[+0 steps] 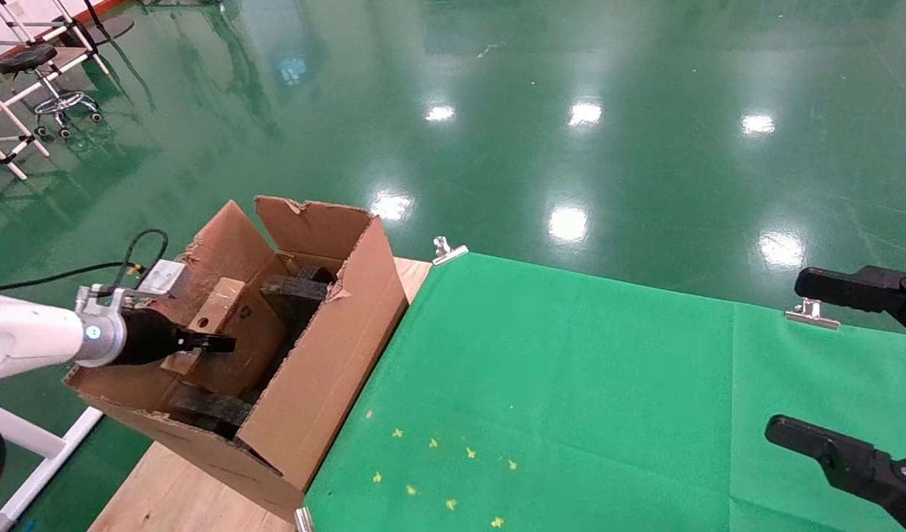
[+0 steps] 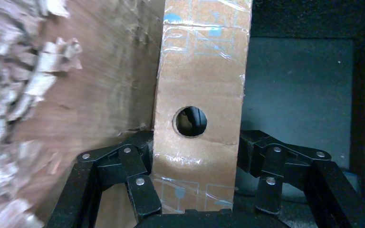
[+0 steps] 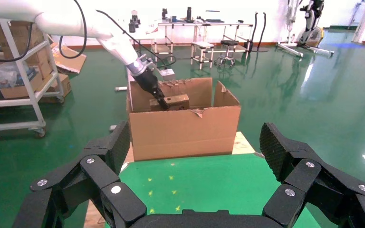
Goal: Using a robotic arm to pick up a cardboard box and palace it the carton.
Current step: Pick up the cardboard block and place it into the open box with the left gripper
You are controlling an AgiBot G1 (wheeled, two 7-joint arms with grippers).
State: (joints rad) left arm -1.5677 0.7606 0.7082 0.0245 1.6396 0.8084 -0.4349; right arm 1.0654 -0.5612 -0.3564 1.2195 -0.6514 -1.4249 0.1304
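Note:
The small brown cardboard box [image 1: 239, 332], with a round hole in its top face, sits tilted inside the large carton [image 1: 335, 355]. My left gripper [image 1: 210, 342], on the white robotic arm [image 1: 24, 336], reaches in over the carton's near-left wall and is shut on the box. In the left wrist view the black fingers [image 2: 138, 166] press both sides of the cardboard box [image 2: 199, 71]. The right wrist view shows the box [image 3: 176, 101] below the far rim of the carton [image 3: 185, 130]. My right gripper [image 1: 800, 362] hangs open and empty at the far right.
Dark grey foam pieces [image 1: 294, 292] lie in the carton around the box. The carton's torn flaps [image 1: 312, 222] stand upright. A green cloth [image 1: 571, 391], clipped at its edges, covers the table to the right of the carton. Bare wood [image 1: 179, 495] shows beneath the carton.

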